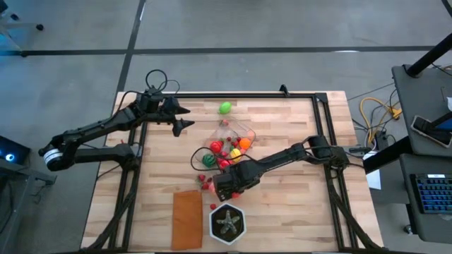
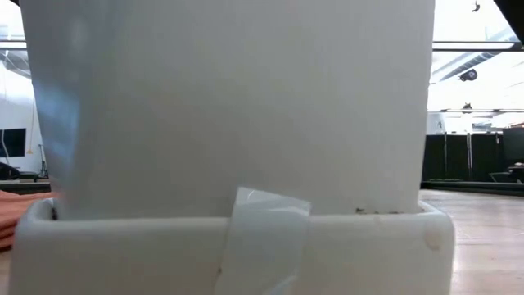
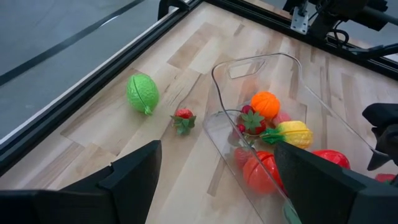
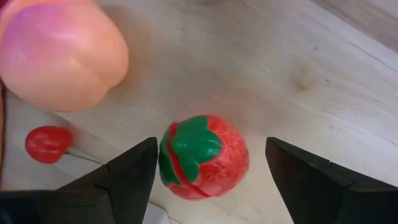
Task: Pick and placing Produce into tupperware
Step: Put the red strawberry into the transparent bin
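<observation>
- Working across the pale wooden plank table (image 1: 296,141), we find the clear plastic rectangular tupperware (image 3: 249,68) mid-table, partly filled.
- Left claw (image 1: 185,117) waits released near the far edge.
- Right claw (image 4: 208,180), spread wide, straddles a red toy strawberry with green cap (image 4: 204,157) just beside the tupperware; we judge closing comes next.

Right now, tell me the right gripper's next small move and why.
Probably close the right gripper on the red toy strawberry with the green leafy cap: its open fingers flank the fruit, which lies on the wooden table, outside the clear plastic tupperware.
</observation>
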